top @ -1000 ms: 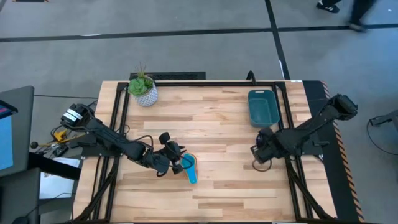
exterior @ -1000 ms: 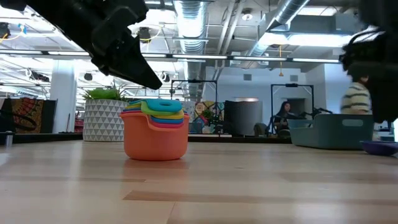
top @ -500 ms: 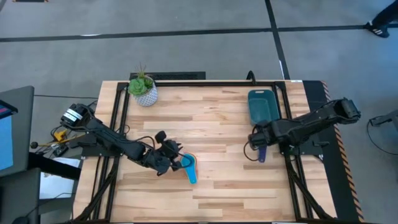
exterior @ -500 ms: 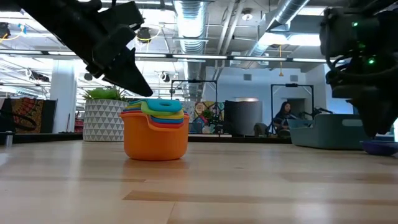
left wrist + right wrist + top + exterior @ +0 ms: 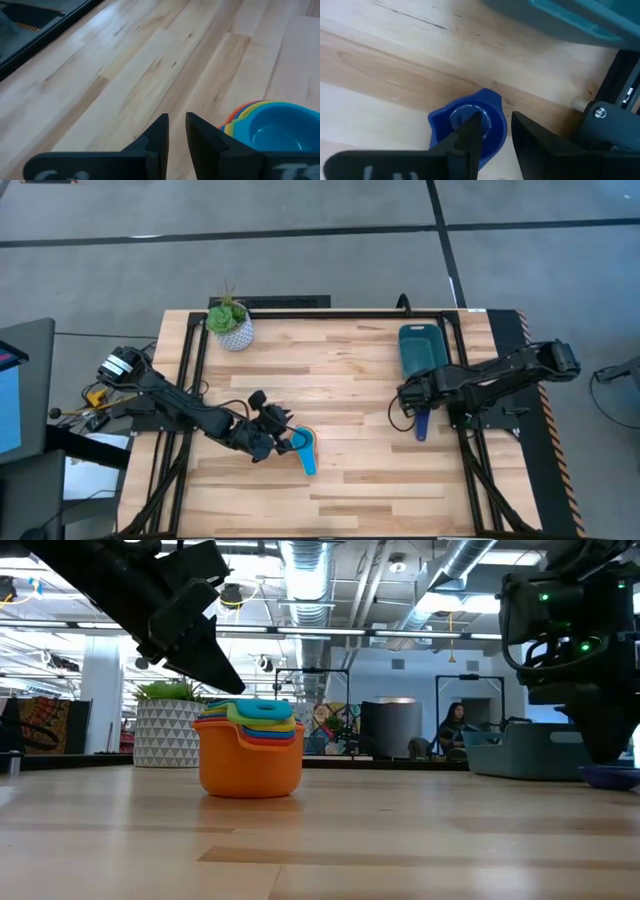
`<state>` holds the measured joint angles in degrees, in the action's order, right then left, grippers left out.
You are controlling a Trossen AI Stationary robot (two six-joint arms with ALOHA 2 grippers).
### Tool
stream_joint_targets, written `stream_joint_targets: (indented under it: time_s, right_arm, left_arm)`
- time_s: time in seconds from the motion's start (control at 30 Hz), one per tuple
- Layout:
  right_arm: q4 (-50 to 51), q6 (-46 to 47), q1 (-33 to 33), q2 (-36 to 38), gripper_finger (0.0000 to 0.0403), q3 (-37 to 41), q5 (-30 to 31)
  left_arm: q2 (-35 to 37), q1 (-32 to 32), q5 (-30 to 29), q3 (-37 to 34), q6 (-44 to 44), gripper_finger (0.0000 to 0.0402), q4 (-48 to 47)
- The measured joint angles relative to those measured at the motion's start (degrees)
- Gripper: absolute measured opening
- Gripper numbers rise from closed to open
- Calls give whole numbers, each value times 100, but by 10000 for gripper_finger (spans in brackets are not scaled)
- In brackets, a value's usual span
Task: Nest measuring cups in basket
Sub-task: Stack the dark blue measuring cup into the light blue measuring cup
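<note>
Since a second ago my right gripper (image 5: 408,394) has come down a little beside the basket (image 5: 423,350); my left gripper (image 5: 283,430) has barely shifted. The navy cup (image 5: 468,127) lies right side up on the table right under the right fingers (image 5: 470,131), which are slightly parted and hold nothing. The left fingers (image 5: 159,134) are nearly closed, empty, just beside the stack (image 5: 250,747): orange outermost, blue innermost.

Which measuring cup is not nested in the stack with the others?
The navy measuring cup. It lies alone on the table near the teal basket, below the right gripper, while the other cups sit nested in the orange cup near the left gripper.
</note>
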<state>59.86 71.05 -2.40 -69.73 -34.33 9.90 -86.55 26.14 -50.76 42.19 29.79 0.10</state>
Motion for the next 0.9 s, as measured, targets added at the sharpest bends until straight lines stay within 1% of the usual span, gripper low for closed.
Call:
stream_joint_targets:
  time_s: [0.2, 0.4, 0.77, 0.9]
  right_arm:
    - [2, -80, 179, 0, 126, 0, -79]
    - [-15, -55, 295, 0, 126, -2, -82]
    - [-54, 521, 74, 0, 117, -4, -86]
    - [-322, 687, -72, 0, 115, -4, -105]
  left_arm:
    - [1, 21, -208, 2, 1, 54, -181]
    - [0, 33, -219, 2, 67, 54, -257]
    - [0, 125, -334, 2, 231, 54, -589]
    - [1, 186, -357, 2, 281, 54, -714]
